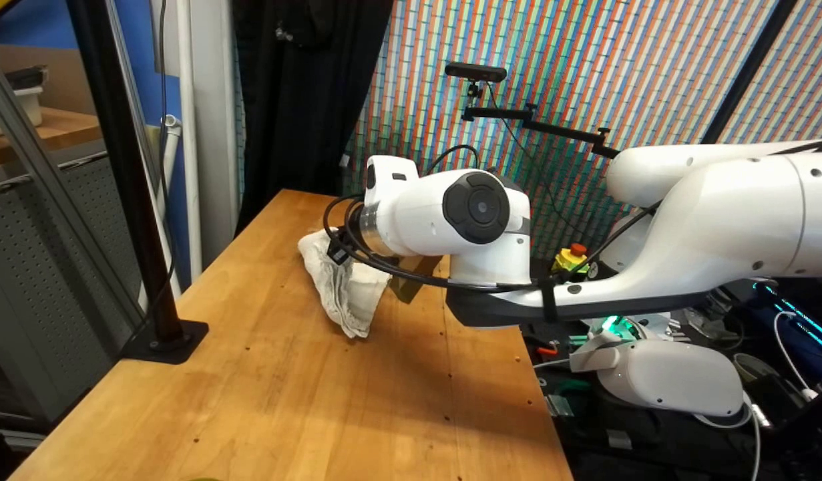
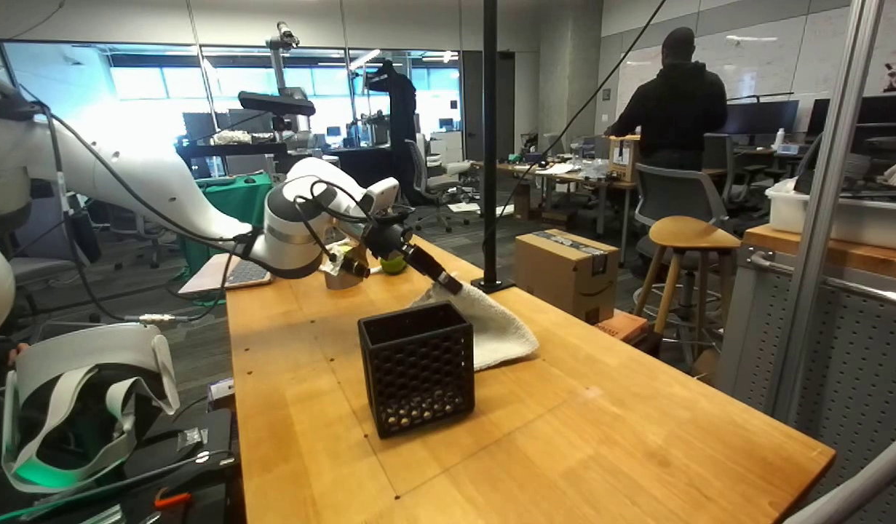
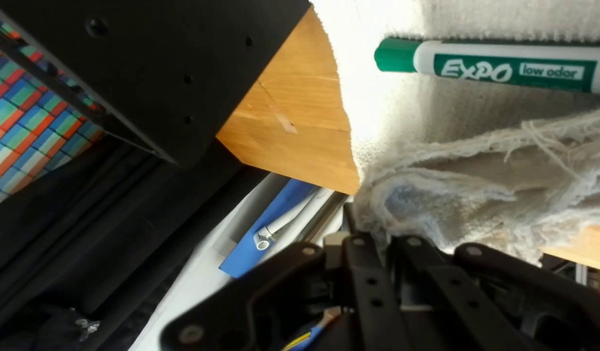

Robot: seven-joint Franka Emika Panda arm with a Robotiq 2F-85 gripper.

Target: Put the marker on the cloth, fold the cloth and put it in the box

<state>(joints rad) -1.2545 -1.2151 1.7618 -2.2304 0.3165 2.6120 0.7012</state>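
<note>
tool [image 3: 380,235] gripping cloth [image 3: 465,117], marker [image 3: 494,66] on it, long axis near-horizontal in wrist view, cap [image 3: 397,55] pointing left

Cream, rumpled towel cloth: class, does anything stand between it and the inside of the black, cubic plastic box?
In an exterior view, the open, cubic black plastic box stands beside the cream towel cloth. Only the box's upright sides visibly stand in the way; the cloth probably needs lifting over them.

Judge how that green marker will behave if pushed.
The marker looks apt to roll, seeming round-bodied, though the fuzzy cloth beneath may slow it. Being slim, it is probably light. Its smooth-looking surface could prove slippery.
</note>
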